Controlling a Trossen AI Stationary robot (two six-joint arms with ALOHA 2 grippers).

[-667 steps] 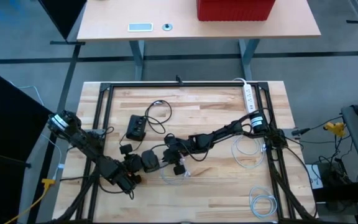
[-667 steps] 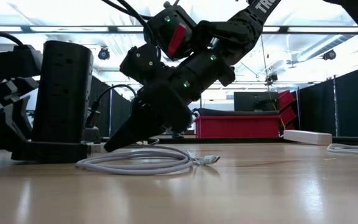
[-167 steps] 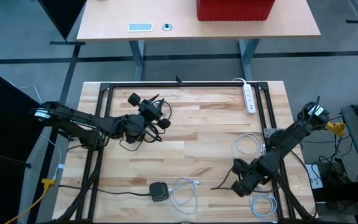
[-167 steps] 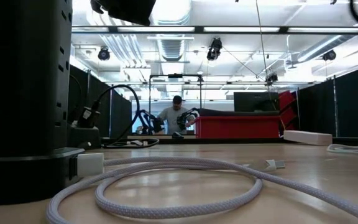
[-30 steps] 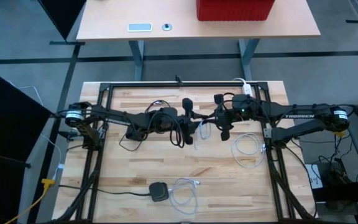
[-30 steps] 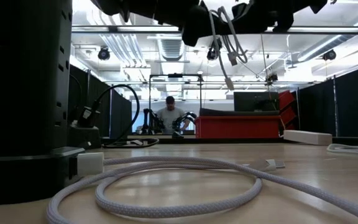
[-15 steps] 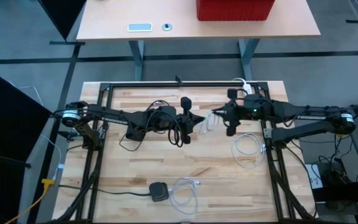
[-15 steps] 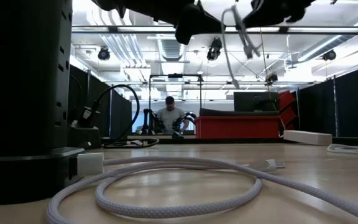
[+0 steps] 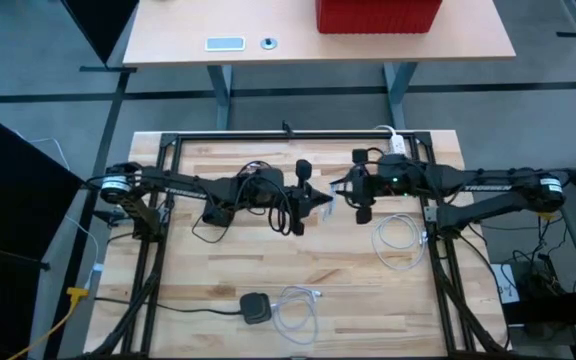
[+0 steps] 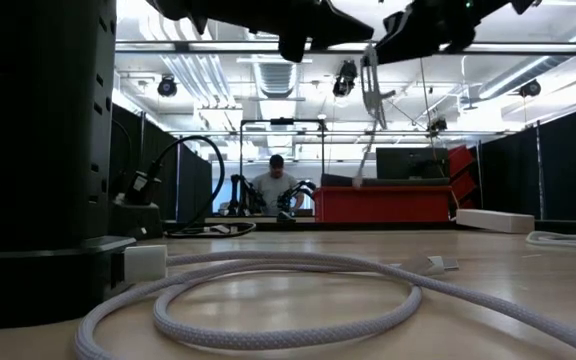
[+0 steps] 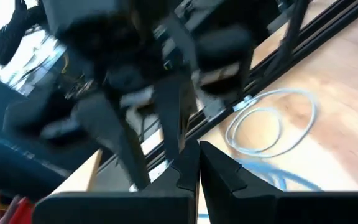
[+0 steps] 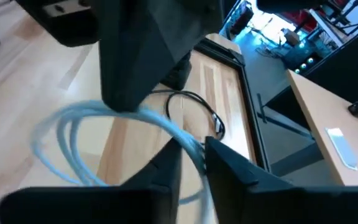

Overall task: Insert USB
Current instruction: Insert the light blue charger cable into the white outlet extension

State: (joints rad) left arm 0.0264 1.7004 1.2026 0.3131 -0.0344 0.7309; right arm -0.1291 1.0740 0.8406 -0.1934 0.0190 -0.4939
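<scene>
Since half a second ago we have drawn our right gripper closer to our left gripper, and the two now meet above the tabletop's middle, toward the far edge. Our left fingers are pressed together on the pale USB cable, whose loops hang between both arms. Our right fingers stand slightly parted around the cable.

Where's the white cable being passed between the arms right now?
In the high view the white cable hangs above the table's middle, toward the far edge, between the left end effector and the right end effector, well away from the black charger near the front.
</scene>
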